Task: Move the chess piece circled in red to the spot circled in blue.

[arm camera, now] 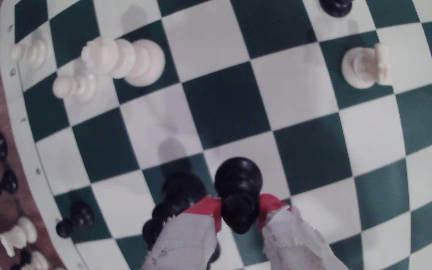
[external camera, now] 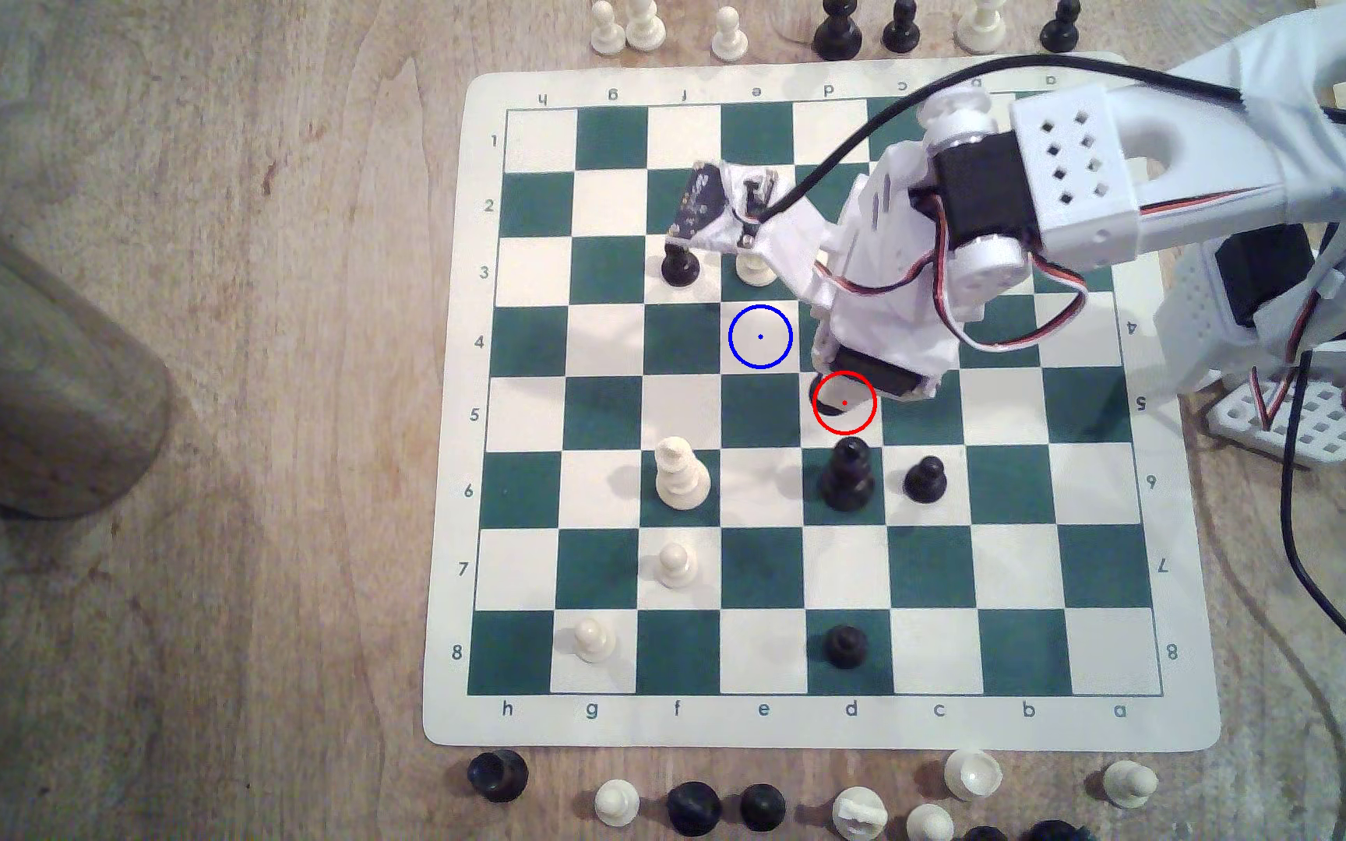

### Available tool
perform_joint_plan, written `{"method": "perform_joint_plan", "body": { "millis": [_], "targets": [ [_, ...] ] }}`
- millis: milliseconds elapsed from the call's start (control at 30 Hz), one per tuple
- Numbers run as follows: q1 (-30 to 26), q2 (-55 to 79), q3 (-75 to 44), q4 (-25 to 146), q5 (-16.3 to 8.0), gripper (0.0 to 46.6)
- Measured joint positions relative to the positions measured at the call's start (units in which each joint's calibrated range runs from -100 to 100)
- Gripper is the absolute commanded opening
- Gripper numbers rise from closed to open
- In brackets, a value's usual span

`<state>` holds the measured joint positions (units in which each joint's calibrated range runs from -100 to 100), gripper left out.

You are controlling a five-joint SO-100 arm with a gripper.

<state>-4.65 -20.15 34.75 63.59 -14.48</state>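
Observation:
The chess piece [arm camera: 238, 179] is a glossy black piece with a wide round base, held between my red-tipped fingers [arm camera: 207, 207]. My gripper [arm camera: 239, 210] is shut on its upper body. In the exterior view the gripper [external camera: 856, 396] hangs over the red circle on d5 and hides most of the chess piece [external camera: 830, 407], leaving a dark sliver of it. The spot [external camera: 760, 336], a blue circle on a cream square, lies one square diagonally away toward the exterior view's upper left. I cannot tell whether the piece's base rests on the board.
A taller black piece [external camera: 846, 477] and a black pawn [external camera: 925, 479] stand just below the gripper in the exterior view. A white piece [external camera: 755, 267] and a black pawn [external camera: 679, 263] stand above the spot. Captured pieces line the board's [external camera: 815, 720] far and near edges.

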Motion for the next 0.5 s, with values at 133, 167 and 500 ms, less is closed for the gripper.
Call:
{"method": "perform_joint_plan", "body": {
  "millis": [133, 167, 500],
  "targets": [
    [1.33, 0.0, -2.44, 0.8, 0.39, 0.3],
    [2.36, 0.59, -4.07, 0.8, 0.78, 0.3],
    [4.94, 6.87, -6.15, -2.55, 2.88, 0.3]
  ]
}}
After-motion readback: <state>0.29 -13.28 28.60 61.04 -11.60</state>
